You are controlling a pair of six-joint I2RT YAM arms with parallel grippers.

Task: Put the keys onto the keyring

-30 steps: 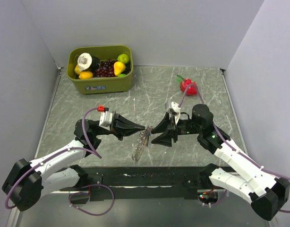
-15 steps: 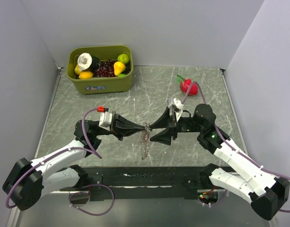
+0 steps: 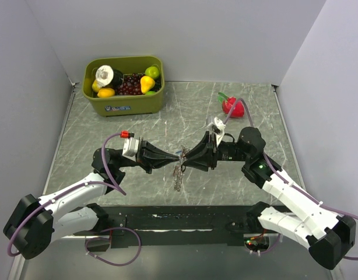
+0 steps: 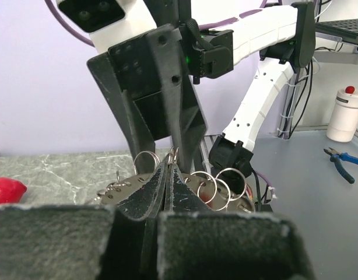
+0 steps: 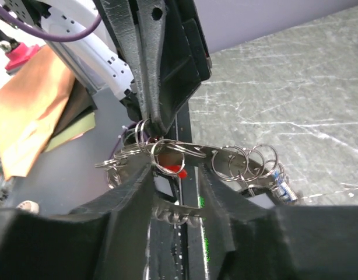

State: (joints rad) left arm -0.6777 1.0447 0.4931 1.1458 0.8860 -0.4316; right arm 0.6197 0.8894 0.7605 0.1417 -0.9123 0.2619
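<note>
Left tool clamped on keyring, keys trailing lengthwise toward near edge; right tool: grip unclear.

My left gripper and right gripper are matt black wedges that taper to fine tips. Close up, my left fingers have a rough, grainy surface. My right fingers are smooth slabs dotted with small round holes. Just behind the right jaws sits a white camera housing. Behind the left jaws is a white block topped by a red cap. Further back, white arm links alternate with black joints. Purple cables loop alongside, and a green light glows well behind the right jaws.
</note>
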